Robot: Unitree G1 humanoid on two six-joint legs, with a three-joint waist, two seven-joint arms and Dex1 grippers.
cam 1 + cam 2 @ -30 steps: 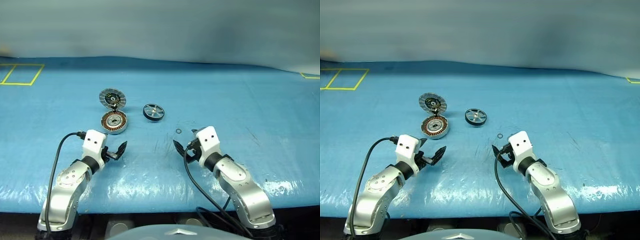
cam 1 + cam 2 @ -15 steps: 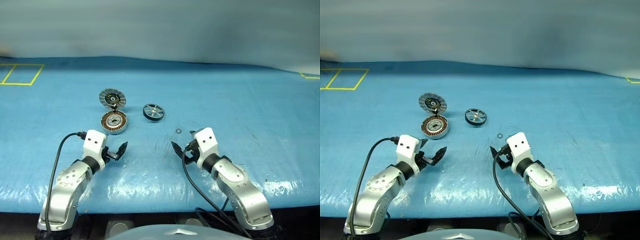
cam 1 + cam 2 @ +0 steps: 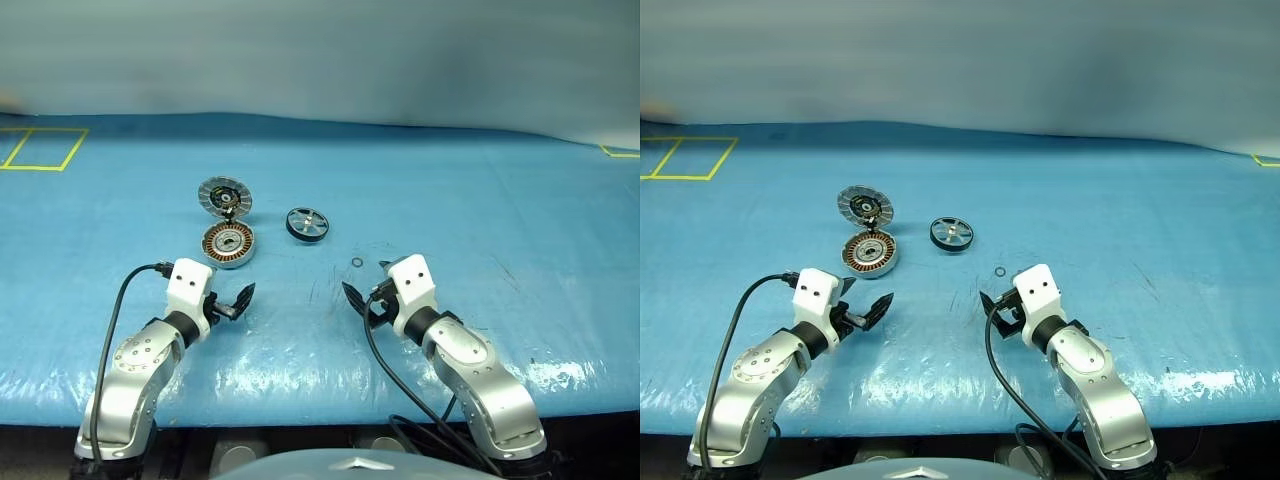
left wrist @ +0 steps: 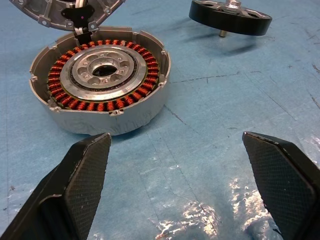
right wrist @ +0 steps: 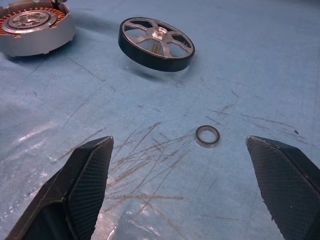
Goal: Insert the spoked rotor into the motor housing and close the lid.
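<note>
The spoked rotor point(image 3: 307, 223), black-rimmed with a silver spoked face, lies on the blue table to the right of the motor housing point(image 3: 228, 245). The housing is a grey cup with copper windings round a silver hub. Its lid point(image 3: 224, 196) stands open at the far edge, segmented face showing. My left gripper point(image 3: 228, 300) is open just in front of the housing point(image 4: 100, 85), nothing between its fingers. My right gripper point(image 3: 366, 285) is open too, in front of and to the right of the rotor point(image 5: 156, 45), apart from it.
A tiny thin ring point(image 5: 207, 135) lies on the table just ahead of the right gripper. Yellow tape marks a rectangle point(image 3: 40, 148) at the far left and a corner point(image 3: 620, 152) at the far right. The table's front edge point(image 3: 320, 400) runs below both arms.
</note>
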